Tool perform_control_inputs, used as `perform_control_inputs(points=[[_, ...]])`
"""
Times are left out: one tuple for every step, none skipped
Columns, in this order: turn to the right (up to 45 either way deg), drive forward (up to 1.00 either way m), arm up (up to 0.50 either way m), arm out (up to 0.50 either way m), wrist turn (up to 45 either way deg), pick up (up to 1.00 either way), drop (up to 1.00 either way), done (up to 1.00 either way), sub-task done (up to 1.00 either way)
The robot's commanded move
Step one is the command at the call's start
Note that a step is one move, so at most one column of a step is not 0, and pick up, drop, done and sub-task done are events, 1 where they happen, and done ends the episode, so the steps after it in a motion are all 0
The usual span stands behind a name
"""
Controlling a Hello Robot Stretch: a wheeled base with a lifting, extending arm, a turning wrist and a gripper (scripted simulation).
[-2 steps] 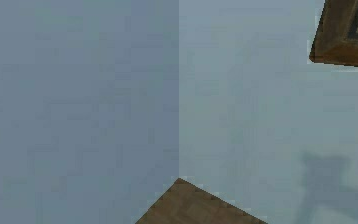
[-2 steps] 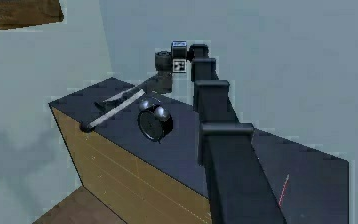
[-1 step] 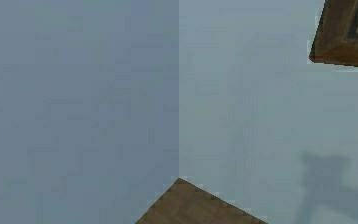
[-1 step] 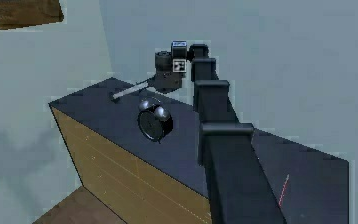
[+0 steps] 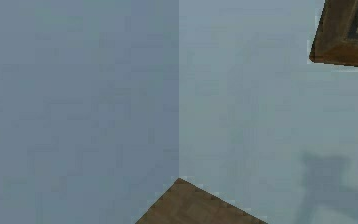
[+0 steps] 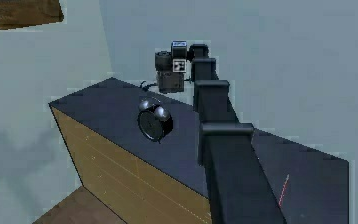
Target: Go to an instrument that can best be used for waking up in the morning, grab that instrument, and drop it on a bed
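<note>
The first leg of the task looks done: the robot stands alongside a dark-topped counter (image 6: 97, 105) with a wooden front, and the alarm clock (image 6: 155, 120), a dark round body with two bells on top, stands upright on it. The clock sits about midway between the counter's front edge and its back edge by the wall, nearer the end of the counter at the arm side view's left than the other end. The arm (image 6: 219, 140) reaches out across the counter top, passing just beside the clock. The tool (image 6: 157, 80) lies beyond the clock, toward the back edge.

The grab does not look complete, since the clock rests on the counter rather than hanging from the tool. The tool has nothing in its grasp.

Grabbing the clock, carrying it to a bed and dropping it there are left. The forward view faces a bare wall corner (image 5: 178, 90) above a patch of wooden floor (image 5: 192, 205).
</note>
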Motion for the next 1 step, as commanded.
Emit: perform_control_inputs(points=[[0.0, 0.0, -0.22, 0.0, 0.0, 0.0, 0.0, 0.0, 0.0]])
